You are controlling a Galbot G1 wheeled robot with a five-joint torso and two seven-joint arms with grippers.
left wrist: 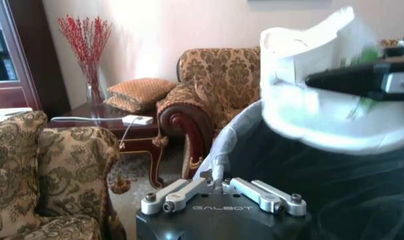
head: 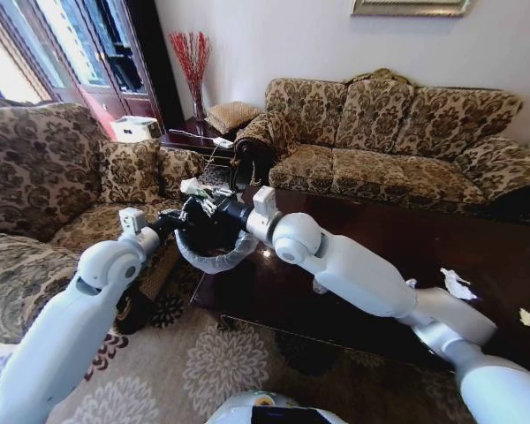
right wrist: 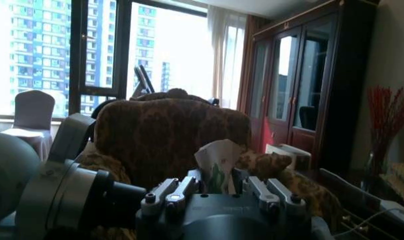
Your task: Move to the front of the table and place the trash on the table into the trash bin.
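A: Landmark is the trash bin (head: pixel 214 250), a small round bin with a dark inside and a translucent whitish-grey bag folded over its rim, held off the near left corner of the table (head: pixel 406 256). Where's the right gripper (head: pixel 197 201)?

B: Just above the bin's mouth. Its fingers are pinching a crumpled white wrapper (right wrist: pixel 217 162) with green print; the left wrist view shows that wrapper (left wrist: pixel 322 85) hanging over the liner edge, clamped by a dark finger.

A: And the left gripper (left wrist: pixel 222 192)?

B: Right at the bin's rim, on the sofa side. Its fingers look pressed onto the liner and rim, though the contact sits low in the left wrist view, so I read that as probable, not certain.

A: Notes on doing the drop well?

B: Judgement: centre the wrapper over the dark opening before letting go. It is light, thin and springy, so it may catch on the bag's folded lip or cling to a finger pad. Keep the bin level; the slick film gives little hold.

A: What's left relative to the bin?

B: Well away, toward the table's far right: a crumpled white paper (head: pixel 456 284) and a tiny scrap (head: pixel 528 318) on the glossy reddish-brown wood.
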